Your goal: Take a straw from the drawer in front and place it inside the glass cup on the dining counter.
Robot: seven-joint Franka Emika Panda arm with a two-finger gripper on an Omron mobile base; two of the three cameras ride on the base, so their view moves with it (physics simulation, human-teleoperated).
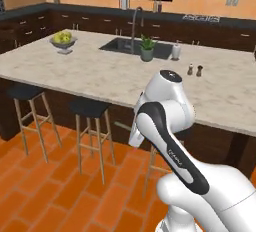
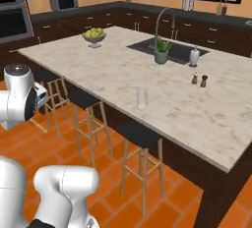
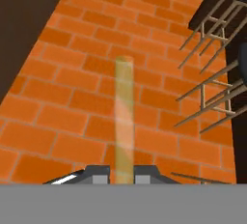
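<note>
My gripper (image 3: pixel 123 175) is shut on the straw (image 3: pixel 124 117), a thin tan stick that runs straight up from between the two dark fingertips (image 3: pixel 98 174) over orange brick floor. In the left base view a thin tan sliver of the straw (image 1: pixel 122 125) juts left from behind my arm, below the counter's edge. The glass cup (image 2: pixel 141 99) stands upright near the front edge of the beige marble dining counter (image 2: pixel 118 70), above the stools. The dining counter (image 1: pixel 95 73) also spreads across the left base view. The drawer is out of view.
Black-seated wooden stools (image 1: pixel 89 108) (image 2: pixel 139 134) line the counter's near side; their legs (image 3: pixel 212 88) are at the hand view's right. On the counter are a fruit bowl (image 2: pixel 94 36), potted plant (image 2: pixel 161 50), white pump bottle (image 2: pixel 194 56), two dark shakers (image 2: pixel 199 79) and a sink (image 1: pixel 127 46).
</note>
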